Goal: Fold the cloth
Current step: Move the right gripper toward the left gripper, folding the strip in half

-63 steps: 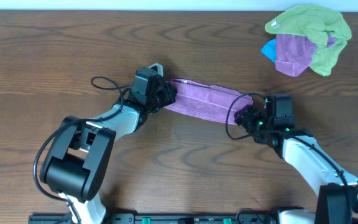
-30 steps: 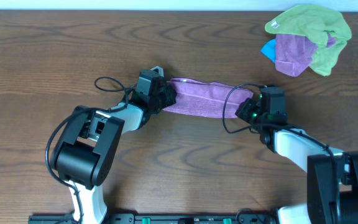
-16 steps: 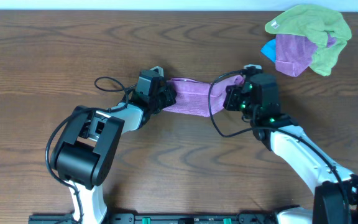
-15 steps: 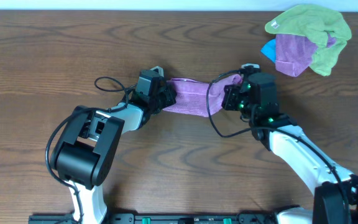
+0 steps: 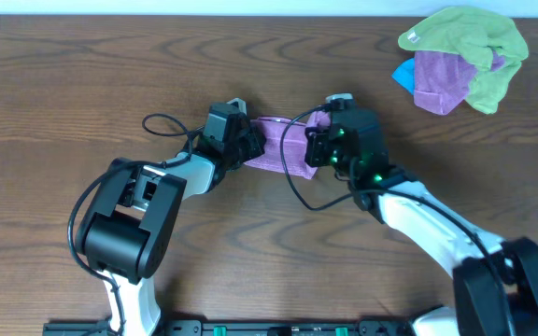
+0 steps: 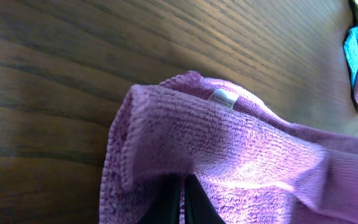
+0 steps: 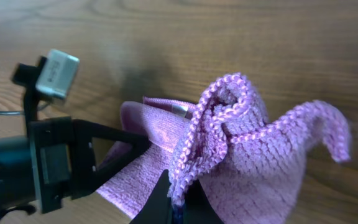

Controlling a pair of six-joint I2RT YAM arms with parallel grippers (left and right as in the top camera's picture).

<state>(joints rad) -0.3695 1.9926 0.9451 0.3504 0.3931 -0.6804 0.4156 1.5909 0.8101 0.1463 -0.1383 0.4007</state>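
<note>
Pinching opposite ends of the purple microfibre cloth, left gripper and right gripper sit close together mid-table.

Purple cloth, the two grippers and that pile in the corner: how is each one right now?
purple cloth: bunched up and partly folded, with one end raised off the table
left gripper: shut on the purple cloth
right gripper: shut on the purple cloth, holding the raised end
pile of cloths: crumpled heap of green, purple and blue, lying apart from both grippers
</note>
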